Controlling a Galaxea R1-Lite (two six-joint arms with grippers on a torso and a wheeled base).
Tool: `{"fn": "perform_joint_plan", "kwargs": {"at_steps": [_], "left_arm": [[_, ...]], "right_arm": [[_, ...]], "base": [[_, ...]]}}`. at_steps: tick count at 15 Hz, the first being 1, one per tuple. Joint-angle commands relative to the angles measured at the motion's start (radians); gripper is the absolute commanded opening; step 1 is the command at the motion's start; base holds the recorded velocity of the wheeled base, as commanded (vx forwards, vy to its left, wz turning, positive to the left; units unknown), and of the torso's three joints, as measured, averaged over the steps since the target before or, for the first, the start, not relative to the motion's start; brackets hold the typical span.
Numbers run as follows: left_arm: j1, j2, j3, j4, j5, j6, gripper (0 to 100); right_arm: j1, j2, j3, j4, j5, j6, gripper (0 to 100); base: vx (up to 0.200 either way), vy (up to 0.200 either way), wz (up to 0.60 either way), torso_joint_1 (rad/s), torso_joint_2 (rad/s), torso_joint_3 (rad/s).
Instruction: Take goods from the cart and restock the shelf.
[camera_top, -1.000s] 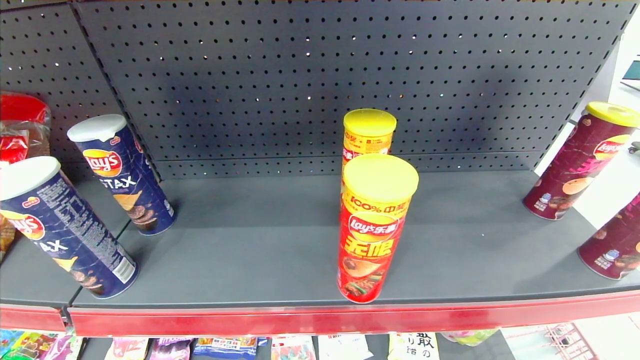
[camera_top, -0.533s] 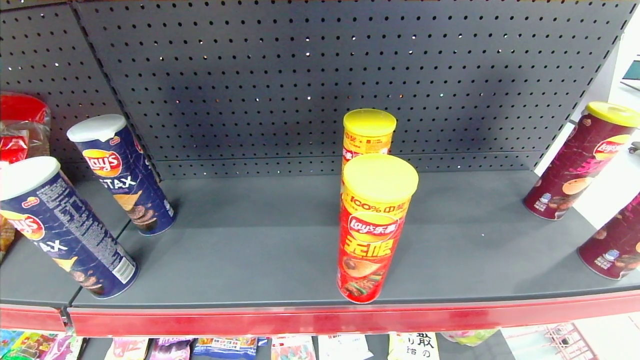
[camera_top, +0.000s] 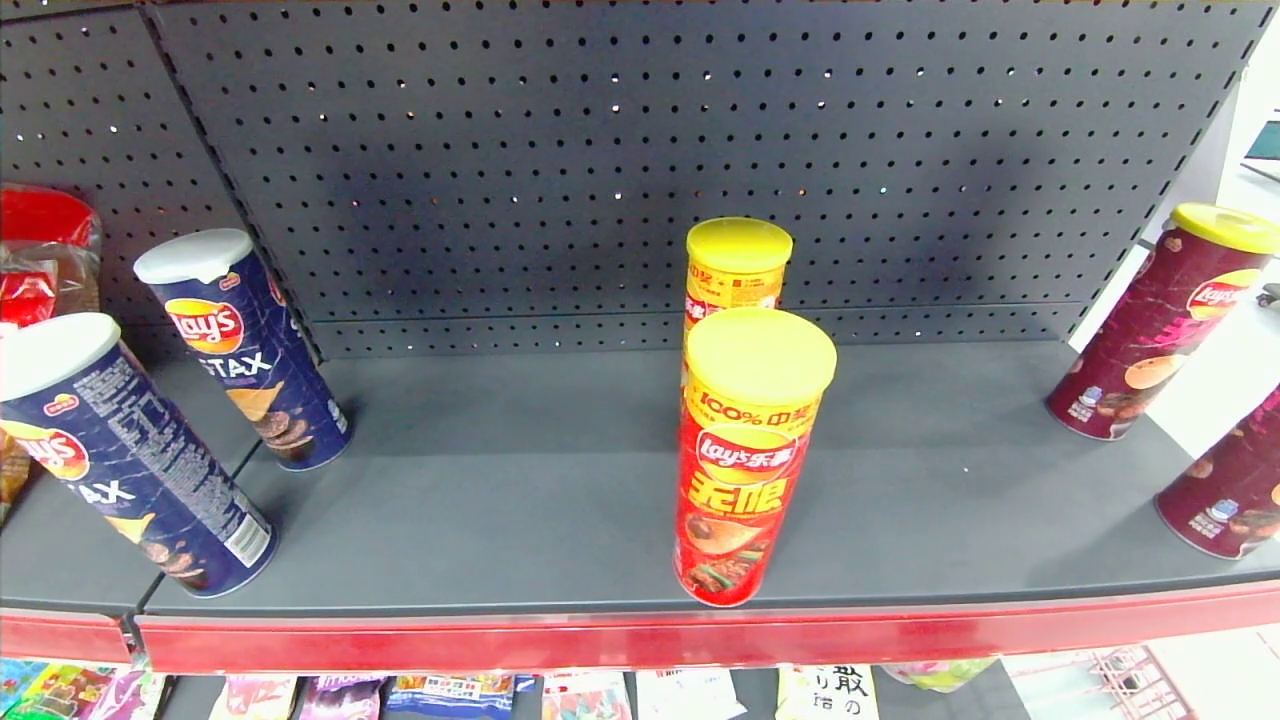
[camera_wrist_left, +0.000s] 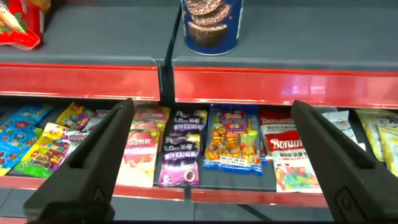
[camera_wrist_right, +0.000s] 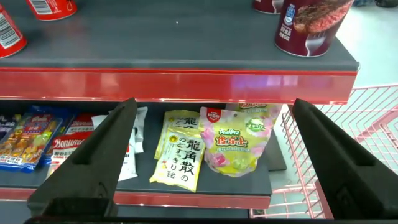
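Note:
A grey shelf (camera_top: 520, 500) with a red front lip carries chip cans in the head view. Two red cans with yellow lids stand mid-shelf, one (camera_top: 750, 450) at the front and one (camera_top: 735, 265) behind it. Two blue cans (camera_top: 245, 345) (camera_top: 120, 450) stand at the left, two maroon cans (camera_top: 1160, 320) (camera_top: 1225, 490) at the right. My left gripper (camera_wrist_left: 211, 162) is open below the shelf lip, facing snack bags (camera_wrist_left: 233, 140) on the lower shelf. My right gripper (camera_wrist_right: 214, 155) is open too, in front of the lower shelf's bags (camera_wrist_right: 239, 140), holding nothing.
A red wire cart (camera_wrist_right: 348, 149) stands to the right of the shelf unit. The pegboard back wall (camera_top: 640, 150) rises behind the cans. Bare shelf lies between the blue and red cans and between the red and maroon cans.

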Motion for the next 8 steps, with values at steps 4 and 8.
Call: {"fn": "perform_joint_plan", "kwargs": {"at_steps": [4, 8], "left_arm": [[0.0, 0.002, -0.001, 0.0, -0.001, 0.0, 100], [0.0, 0.002, 0.0, 0.0, -0.001, 0.0, 100]], "right_arm": [[0.0, 0.0, 0.0, 0.0, 0.001, 0.001, 100], [0.0, 0.001, 0.0, 0.0, 0.001, 0.002, 100]], "base": [[0.0, 0.0, 0.0, 0.0, 0.0, 0.0], [0.0, 0.0, 0.0, 0.0, 0.0, 0.0]]}}
